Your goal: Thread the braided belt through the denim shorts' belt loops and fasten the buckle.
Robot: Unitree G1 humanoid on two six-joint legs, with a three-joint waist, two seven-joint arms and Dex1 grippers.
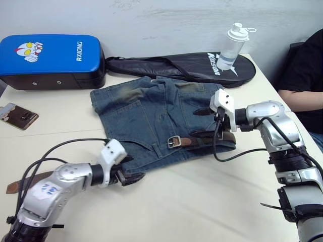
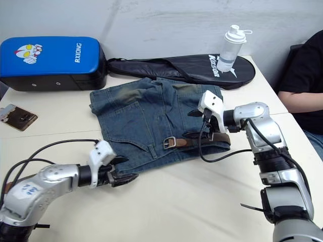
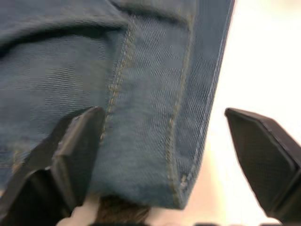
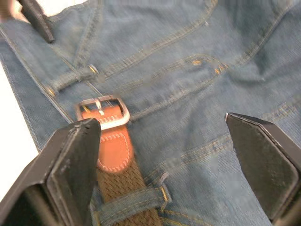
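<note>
We see the denim shorts (image 1: 151,118) flat on the table (image 1: 192,201), waistband twd us. The braided belt (image 1: 209,138) runs along the waistband, L–R across our view, so its long axis is roughly in line with both grippers. The buckle (image 1: 174,141) sits near the waistband's middle w/ its tan leather tab, unfastened; the strap passes under one of the belt loops (image 4: 136,200) just by it.

A brown strap end (image 1: 28,182) shows behind the left forearm at the table's near left edge; it's the belt's other end.

Right gripper (image 1: 204,123) hangs over the belt's right stretch, jaws wide apart, holding nothing; buckle lies just to its left, so we judge the right arm nearer to the buckle. Left gripper (image 1: 132,170) is at the shorts' near left corner, fingers (image 3: 75,150) spread wide astride the denim edge, one resting on the fabric, nothing clamped.

Coming move prob. turns on bringing the free end over to the buckle.
</note>
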